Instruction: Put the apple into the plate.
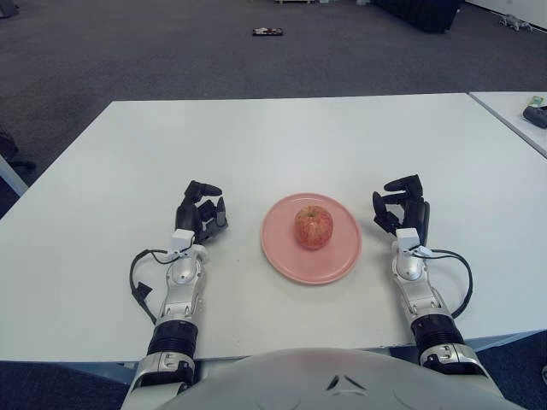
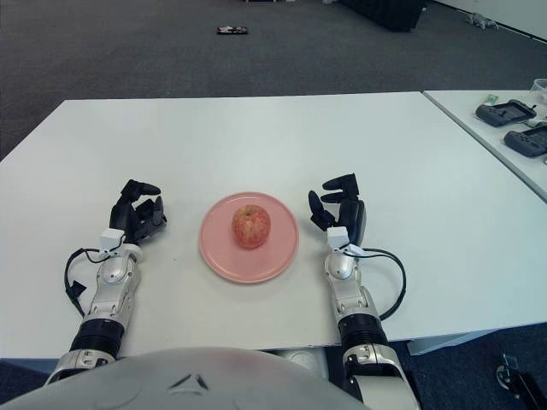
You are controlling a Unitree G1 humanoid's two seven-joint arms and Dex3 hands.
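Observation:
A red apple (image 1: 314, 227) stands upright in the middle of a pink plate (image 1: 282, 252) near the front of the white table (image 1: 273, 145). My right hand (image 1: 402, 209) is just right of the plate, a small gap from its rim, fingers loosely spread and holding nothing. My left hand (image 1: 201, 209) shows left of the plate, farther from it, fingers relaxed and empty.
A second white table (image 2: 504, 128) stands to the right with dark controllers (image 2: 510, 113) on it. A small dark object (image 1: 268, 32) lies on the grey carpet far behind. Cables loop beside both wrists.

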